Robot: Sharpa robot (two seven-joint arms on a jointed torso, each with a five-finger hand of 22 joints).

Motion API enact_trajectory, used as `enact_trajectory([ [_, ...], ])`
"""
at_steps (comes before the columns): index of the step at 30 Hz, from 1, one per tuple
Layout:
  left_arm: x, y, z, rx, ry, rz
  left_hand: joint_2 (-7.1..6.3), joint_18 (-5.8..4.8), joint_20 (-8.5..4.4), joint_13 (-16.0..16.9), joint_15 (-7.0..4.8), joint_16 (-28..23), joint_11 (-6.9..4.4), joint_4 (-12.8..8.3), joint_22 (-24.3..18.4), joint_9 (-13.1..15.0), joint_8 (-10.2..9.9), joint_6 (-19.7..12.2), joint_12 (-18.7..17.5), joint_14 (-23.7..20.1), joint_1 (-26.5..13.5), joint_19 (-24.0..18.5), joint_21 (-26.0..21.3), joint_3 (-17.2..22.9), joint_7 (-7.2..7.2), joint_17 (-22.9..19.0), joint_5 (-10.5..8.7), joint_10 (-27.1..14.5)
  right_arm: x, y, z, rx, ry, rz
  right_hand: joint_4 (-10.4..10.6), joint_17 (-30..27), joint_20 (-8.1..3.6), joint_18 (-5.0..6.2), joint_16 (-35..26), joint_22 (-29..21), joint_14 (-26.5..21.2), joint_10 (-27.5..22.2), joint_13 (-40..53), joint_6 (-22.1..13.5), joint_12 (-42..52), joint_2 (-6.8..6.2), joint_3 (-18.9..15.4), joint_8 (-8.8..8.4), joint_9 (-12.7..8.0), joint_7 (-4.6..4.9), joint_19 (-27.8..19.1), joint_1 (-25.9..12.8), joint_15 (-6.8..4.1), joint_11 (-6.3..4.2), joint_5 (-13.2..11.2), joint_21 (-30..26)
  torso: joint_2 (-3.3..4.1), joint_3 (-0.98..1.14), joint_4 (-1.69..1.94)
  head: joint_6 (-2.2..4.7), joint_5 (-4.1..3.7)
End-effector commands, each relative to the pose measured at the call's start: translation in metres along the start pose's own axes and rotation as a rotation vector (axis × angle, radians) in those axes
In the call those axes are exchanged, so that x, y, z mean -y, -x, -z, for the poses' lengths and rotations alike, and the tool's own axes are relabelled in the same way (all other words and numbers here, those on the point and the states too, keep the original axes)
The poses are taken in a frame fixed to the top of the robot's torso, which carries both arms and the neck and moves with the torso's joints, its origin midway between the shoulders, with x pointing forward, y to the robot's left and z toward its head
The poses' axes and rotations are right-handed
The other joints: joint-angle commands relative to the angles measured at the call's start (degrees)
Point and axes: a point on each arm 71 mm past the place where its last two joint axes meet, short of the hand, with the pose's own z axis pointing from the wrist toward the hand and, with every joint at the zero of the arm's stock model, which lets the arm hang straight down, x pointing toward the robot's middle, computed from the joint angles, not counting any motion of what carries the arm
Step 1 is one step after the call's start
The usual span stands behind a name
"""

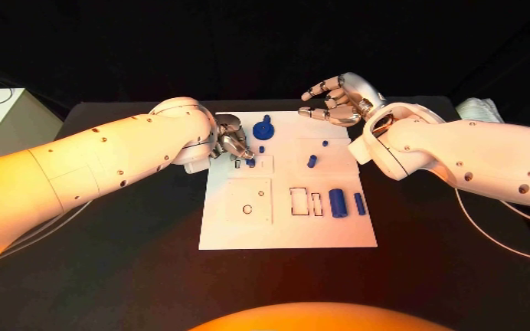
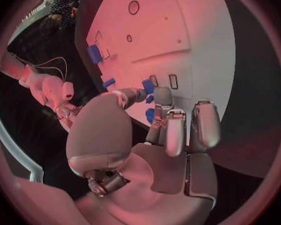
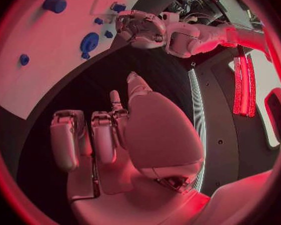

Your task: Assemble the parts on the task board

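At board's 10 o'clock: left hand (image 1: 230, 142) fingers pinching a small blue part (image 1: 250, 162) | 1 o'clock: right hand (image 1: 340, 99) fingers curled, grasping nothing, above counter (image 1: 132, 270).

One white board (image 1: 285, 227) lies on the worktop (image 1: 122, 270). Two arms reach in — one hand (image 1: 234, 141) from the left, one hand (image 1: 337, 99) from the right. Blue parts on the board — seven can be counted, small ones uncertain.

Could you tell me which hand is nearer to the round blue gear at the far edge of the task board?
Left. The left hand sits just beside the gear; the right hand hovers farther off, beyond the board's far corner.
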Motion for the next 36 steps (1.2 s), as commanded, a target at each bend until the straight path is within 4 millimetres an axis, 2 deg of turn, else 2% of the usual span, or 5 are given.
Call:
enact_trajectory([
  [1, 0.0027, 0.0010, 0.0007, 0.017, -0.018, 0.021, 0.61, -0.96, -0.04, 0.16, -0.15, -0.01, -0.22, -12.50, 0.07, 0.12, 0.25, 0.47, 0.18, 3.81, 0.12, -0.05, 0.05, 12.19, -0.08, 9.13, 0.36, -0.01, -0.0004, -0.0010, 0.0001, -0.011, 0.006, 0.001, -0.04, 12.63, 0.22, 0.80, -0.24, 12.11, 5.54, -0.27, 8.58, 0.09, -0.04, 0.03, 0.37, 0.09, -0.08, 0.22, 3.86, -0.62, 0.09, -0.03, -0.20, -0.25, -0.02, 0.02, 0.03, -0.09, -0.11],
  [11, 0.0052, -0.0002, 0.0013, 0.032, -0.025, -0.034, 0.61, -0.96, -0.04, 0.03, -0.15, -0.01, -0.22, -12.51, 0.09, 0.14, 0.23, 0.48, 0.10, 3.82, 0.13, -0.04, 0.06, 12.17, -0.08, 9.15, 0.36, -0.06, 0.0003, -0.0011, 0.0000, -0.012, 0.004, 0.001, -0.04, 12.63, 0.22, 0.80, -0.24, 12.11, 5.54, -0.27, 8.58, 0.09, -0.04, 0.03, 0.37, 0.09, -0.08, 0.22, 3.86, -0.62, 0.09, -0.03, -0.20, -0.25, -0.09, 0.02, 0.16, -0.24, 0.00],
  [21, 0.0091, -0.0016, 0.0011, 0.048, -0.025, -0.093, 0.58, -0.95, -0.03, 0.05, -0.14, 0.01, -0.22, -12.54, 0.03, 0.15, 0.20, 0.50, 0.10, 3.83, 0.15, -0.09, 0.04, 12.15, -0.07, 9.20, 0.36, -0.06, 0.0005, -0.0013, 0.0000, -0.013, 0.004, 0.001, -0.04, 12.63, 0.22, 0.80, -0.24, 12.11, 5.54, -0.27, 8.58, 0.09, -0.04, 0.03, 0.37, 0.09, -0.08, 0.22, 3.86, -0.62, 0.09, -0.03, -0.20, -0.25, -0.07, 0.01, 0.00, -0.28, 0.16],
  [36, 0.0115, -0.0038, 0.0000, 0.045, -0.015, -0.121, 0.58, -0.99, -0.03, 0.21, -0.14, 0.01, -0.22, -12.56, 0.19, 0.17, 0.17, 0.52, 0.19, 3.83, 0.16, 0.03, 0.10, 12.15, -0.07, 9.20, 0.36, 0.02, 0.0007, -0.0012, 0.0002, -0.014, 0.003, 0.001, -0.04, 12.63, 0.22, 0.80, -0.24, 12.11, 5.54, -0.27, 8.58, 0.09, -0.04, 0.03, 0.37, 0.09, -0.08, 0.22, 3.86, -0.62, 0.09, -0.03, -0.20, -0.25, -0.01, 0.02, 0.00, -0.45, 0.09],
])
